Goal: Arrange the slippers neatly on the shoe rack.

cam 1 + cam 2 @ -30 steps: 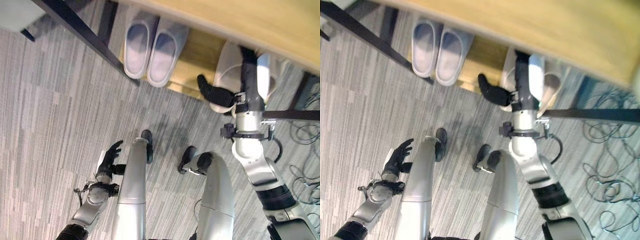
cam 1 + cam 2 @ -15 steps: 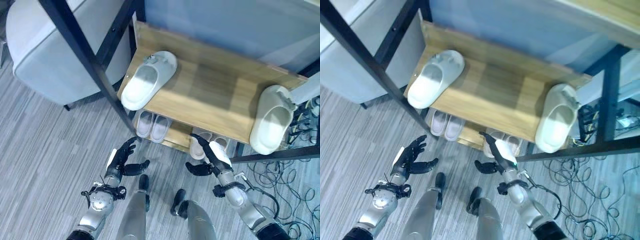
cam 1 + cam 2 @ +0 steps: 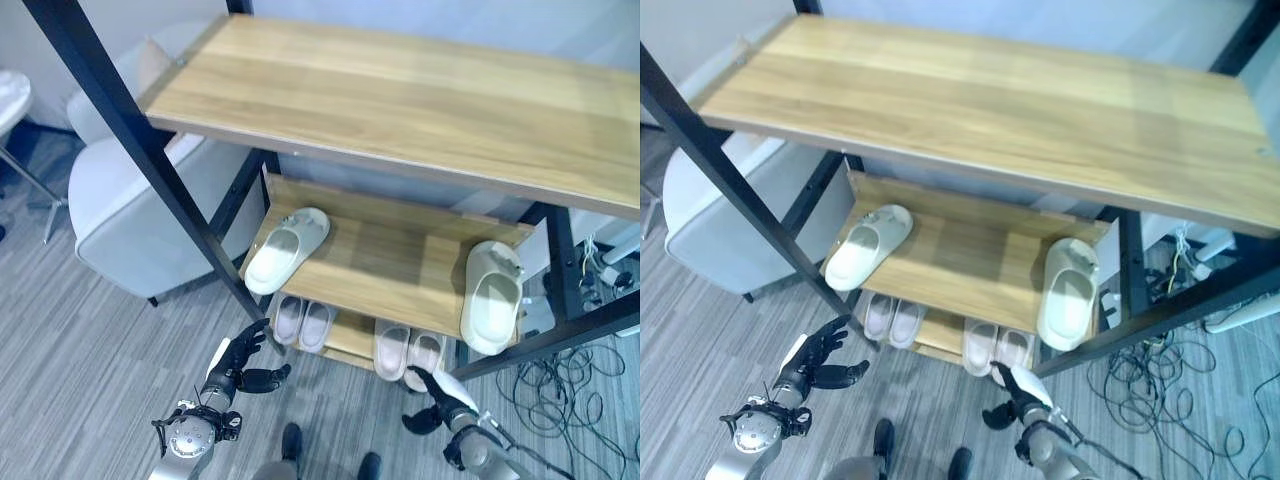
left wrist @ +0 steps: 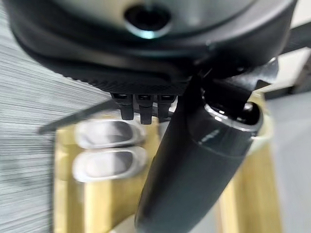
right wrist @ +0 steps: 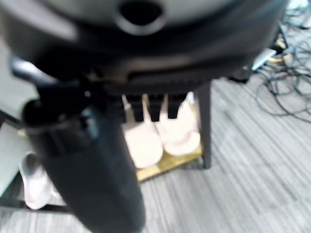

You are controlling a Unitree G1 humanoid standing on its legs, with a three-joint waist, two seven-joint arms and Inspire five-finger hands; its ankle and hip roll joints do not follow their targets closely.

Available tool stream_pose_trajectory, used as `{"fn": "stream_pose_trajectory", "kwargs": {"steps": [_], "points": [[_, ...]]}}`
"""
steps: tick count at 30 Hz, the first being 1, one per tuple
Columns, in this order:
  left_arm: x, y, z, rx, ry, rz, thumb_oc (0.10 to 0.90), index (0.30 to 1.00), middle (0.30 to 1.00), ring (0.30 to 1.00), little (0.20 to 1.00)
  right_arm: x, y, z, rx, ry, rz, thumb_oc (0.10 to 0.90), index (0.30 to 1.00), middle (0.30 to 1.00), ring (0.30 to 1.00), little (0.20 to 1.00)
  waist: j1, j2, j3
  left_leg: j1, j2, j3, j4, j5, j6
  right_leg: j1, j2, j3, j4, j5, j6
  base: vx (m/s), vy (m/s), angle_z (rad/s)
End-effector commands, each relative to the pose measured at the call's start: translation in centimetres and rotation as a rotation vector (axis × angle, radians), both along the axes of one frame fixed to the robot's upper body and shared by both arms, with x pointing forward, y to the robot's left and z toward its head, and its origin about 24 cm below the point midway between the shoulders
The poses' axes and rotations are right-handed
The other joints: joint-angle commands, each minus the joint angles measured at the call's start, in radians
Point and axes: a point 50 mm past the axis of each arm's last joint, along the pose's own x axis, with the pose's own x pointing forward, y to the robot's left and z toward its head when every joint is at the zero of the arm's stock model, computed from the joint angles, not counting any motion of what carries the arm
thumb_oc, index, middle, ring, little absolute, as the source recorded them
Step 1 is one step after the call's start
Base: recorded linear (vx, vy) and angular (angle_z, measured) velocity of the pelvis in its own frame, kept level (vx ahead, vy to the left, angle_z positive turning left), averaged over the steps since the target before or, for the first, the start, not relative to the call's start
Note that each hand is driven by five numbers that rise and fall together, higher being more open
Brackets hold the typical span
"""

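- Left eye view: I'm looking down on the rack (image 3: 400, 90) w/ both hands low, in front of the bottom shelf.
- Left hand (image 3: 243, 362) is hanging released, fingers spread and relaxed, holding nothing, just off the rack's front-left post (image 3: 150, 165).
- Right hand (image 3: 437, 398) is also hanging free, fingers straight, nothing in it, just below the pink pair (image 3: 408, 353).
- Bottom shelf is looking done: grey pair (image 3: 303, 322) side by side, pink pair side by side next to it.
- Mid shelf (image 3: 400, 262) is the open job: left white slipper (image 3: 286, 249) is lying angled at the left end, right white slipper (image 3: 492, 296) is sitting at the right end w/ its heel hanging over the front edge; the two are well apart.
- Step, as I'm judging it: between grasps, lining up for the white pair.
- Next move, imo: raising a hand to mid shelf, taking one white slipper, bringing it next to the other, toes facing the same way. Either works; the right one is nearer the right hand and looks likelier to tip off.
- Armchair (image 3: 130, 220) is standing left of the rack, cables (image 3: 580, 375) lying on the floor to the right; I'm keeping clear of both.
- Writing/brands: I'm reading none on slippers or rack.
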Motion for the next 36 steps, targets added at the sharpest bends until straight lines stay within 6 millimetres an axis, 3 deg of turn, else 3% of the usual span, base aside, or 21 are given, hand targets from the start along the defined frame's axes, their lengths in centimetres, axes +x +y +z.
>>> {"fn": "stream_pose_trajectory", "kwargs": {"steps": [1, 9, 14, 21, 26, 36], "points": [[1.4, -1.4, 2.5, -0.016, -0.146, -0.089, 0.8, 0.9, 0.9, 0.9, 0.9, 0.3, -0.4, 0.2, -0.013, -0.027, -0.016, 0.8, 0.9, 0.9, 0.9, 0.9, 0.012, -0.015, -0.064, -0.046, 0.016, 0.015, -0.009, 0.041, -0.093, -0.022, -0.042, -0.027, 0.011, -0.018, 0.092, 0.04, -0.031, -0.06], [2.1, -2.3, 4.8, -0.094, -0.241, -0.106, 0.8, 0.9, 0.9, 0.9, 0.9, -3.8, -0.9, -2.4, -0.051, 0.144, -0.104, 0.8, 0.9, 0.9, 0.9, 0.9, -0.009, -0.004, -0.082, 0.02, 0.019, 0.055, -0.009, 0.012, -0.092, 0.012, -0.045, -0.004, 0.006, -0.023, 0.105, 0.05, -0.022, -0.08], [2.6, -2.3, 6.3, -0.147, -0.301, -0.088, 0.8, 0.9, 0.9, 0.9, 0.9, -4.6, -0.8, -2.8, -0.046, 0.172, -0.119, 0.8, 0.9, 0.9, 0.9, 0.9, -0.019, 0.002, -0.082, 0.032, 0.02, 0.07, -0.009, 0.004, -0.089, 0.011, -0.045, 0.009, 0.006, -0.021, 0.11, 0.04, -0.031, -0.11], [4.5, -2.9, 9.9, -0.187, -0.466, -0.073, 0.8, 0.9, 0.9, 0.9, 0.9, -5.4, -0.5, -3.1, -0.045, 0.198, -0.13, 0.8, 0.9, 0.9, 0.9, 0.9, -0.037, 0.018, -0.077, 0.029, 0.023, 0.092, -0.009, -0.002, -0.083, -0.014, -0.049, 0.03, 0.006, -0.01, 0.118, 0.0, -0.018, -0.1], [6.0, -2.9, 12.2, -0.088, -0.59, -0.057, 0.8, 0.9, 0.9, 0.9, 0.9, -6.5, -0.8, -3.5, -0.052, 0.226, -0.149, 0.8, 0.9, 0.9, 0.9, 0.9, -0.056, 0.025, -0.082, 0.017, 0.022, 0.1, -0.009, -0.006, -0.083, -0.032, -0.051, 0.042, 0.006, -0.001, 0.123, 0.03, -0.013, -0.11], [8.8, -1.5, 14.2, 0.211, -0.703, -0.006, 0.8, 0.9, 0.9, 0.9, 0.9, -7.7, -1.5, -3.6, -0.059, 0.249, -0.178, 0.8, 0.9, 0.9, 0.9, 0.9, -0.085, 0.027, -0.094, -0.012, 0.023, 0.109, -0.009, -0.014, -0.083, -0.079, -0.058, 0.051, 0.006, 0.018, 0.134, 0.01, -0.002, -0.01]]}}
